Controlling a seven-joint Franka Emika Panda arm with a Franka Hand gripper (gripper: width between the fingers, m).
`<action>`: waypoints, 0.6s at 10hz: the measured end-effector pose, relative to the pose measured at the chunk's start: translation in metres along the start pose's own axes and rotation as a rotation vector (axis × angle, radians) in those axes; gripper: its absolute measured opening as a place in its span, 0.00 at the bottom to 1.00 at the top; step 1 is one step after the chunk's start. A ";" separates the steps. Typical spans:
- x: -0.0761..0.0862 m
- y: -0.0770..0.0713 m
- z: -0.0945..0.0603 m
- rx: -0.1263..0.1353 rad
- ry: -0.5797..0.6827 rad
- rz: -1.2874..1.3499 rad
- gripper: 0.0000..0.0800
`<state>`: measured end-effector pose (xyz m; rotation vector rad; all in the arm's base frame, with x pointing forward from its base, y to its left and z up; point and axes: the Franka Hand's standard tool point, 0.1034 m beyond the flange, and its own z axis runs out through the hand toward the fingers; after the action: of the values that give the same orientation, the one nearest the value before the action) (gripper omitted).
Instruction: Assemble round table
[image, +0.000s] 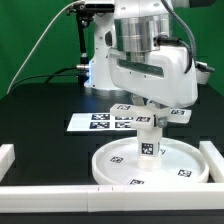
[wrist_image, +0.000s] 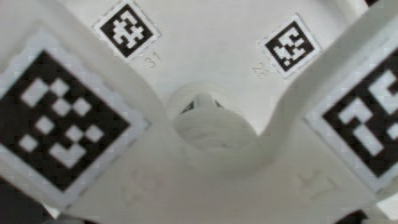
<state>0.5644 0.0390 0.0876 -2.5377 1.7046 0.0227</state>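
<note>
The large round disc (image: 150, 165) lies flat at the front of the table. The short cylinder leg (image: 148, 146) stands upright at its middle. The cross-shaped foot piece (image: 150, 113) sits on top of the leg, its tagged arms spread to both sides. My gripper (image: 150, 104) reaches straight down onto the foot's centre and is closed on it. In the wrist view the foot piece (wrist_image: 107, 100) fills the picture, with its round centre hub (wrist_image: 210, 125) in the middle. The fingertips themselves are hidden.
The marker board (image: 100, 122) lies just behind the disc. Long white border walls run along the front (image: 60, 192) and at the exterior view's right (image: 214, 160). The robot base (image: 95, 60) stands at the back.
</note>
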 end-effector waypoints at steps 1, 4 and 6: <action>0.000 0.000 0.000 0.000 0.000 0.006 0.57; -0.006 -0.004 -0.012 0.032 0.008 -0.011 0.80; -0.010 -0.006 -0.043 0.069 -0.012 -0.030 0.81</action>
<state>0.5649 0.0473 0.1315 -2.5080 1.6328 -0.0225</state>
